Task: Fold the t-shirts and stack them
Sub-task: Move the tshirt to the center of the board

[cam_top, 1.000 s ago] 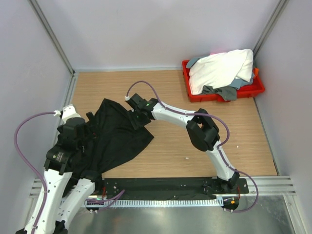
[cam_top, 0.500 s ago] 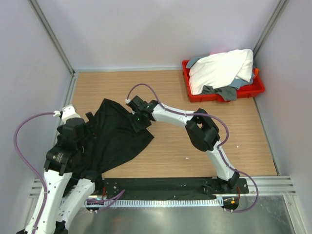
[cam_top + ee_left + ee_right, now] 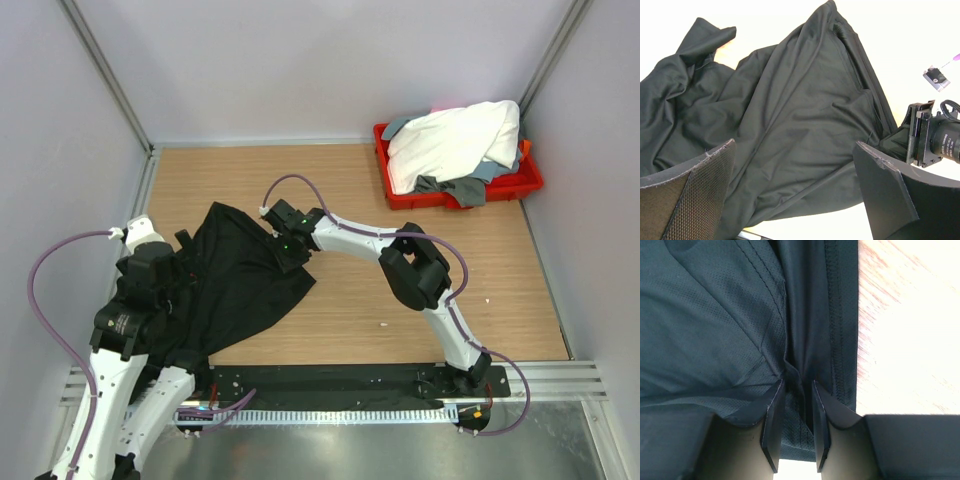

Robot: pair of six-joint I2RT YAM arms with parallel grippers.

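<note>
Across the left half of the wooden table (image 3: 430,200), the overhead view shows the black t-shirt (image 3: 235,290) lying crumpled, well apart from the white t-shirt (image 3: 450,140) and grey t-shirt (image 3: 455,190) heaped in the red tray (image 3: 525,185) at the far right corner. Only the right wrist view shows the right gripper (image 3: 799,390) closing around a raised fold of the black fabric beside its stitched hem; from above, the arm's own wrist hides this. The left wrist view alone shows the left gripper (image 3: 794,145) spread wide and empty above the black cloth.
</note>
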